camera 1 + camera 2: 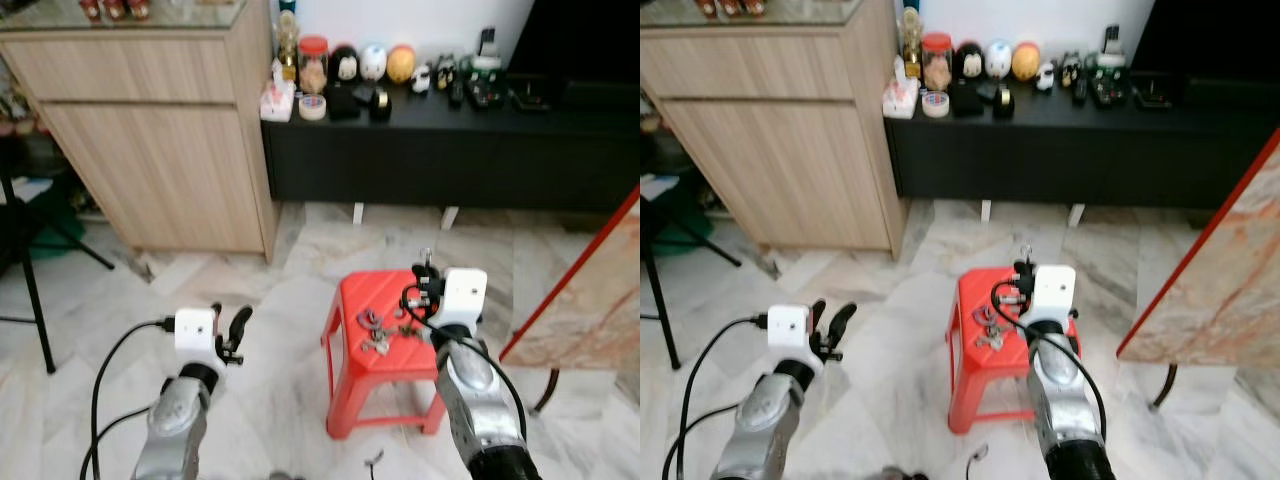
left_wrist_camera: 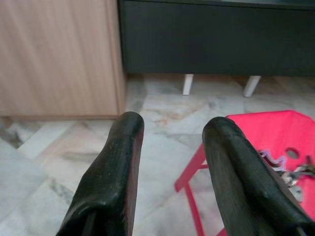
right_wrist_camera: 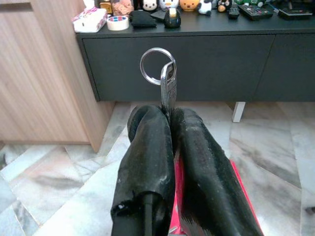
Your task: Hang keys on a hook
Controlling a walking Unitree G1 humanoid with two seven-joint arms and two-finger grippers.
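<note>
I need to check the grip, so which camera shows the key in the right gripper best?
The right wrist view: the key and its ring stand up close, pinched between the right gripper fingers. Both eye views show it only as a tiny sliver above the red stool.

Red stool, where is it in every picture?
Left eye view: the stool is low, just right of the middle.
Right eye view: the stool is low, in the middle.
Left wrist view: beyond the open left end effector, the stool.
Right wrist view: red slivers behind the right end effector pinching a key.
Shared landmark: the black cabinet behind.
</note>
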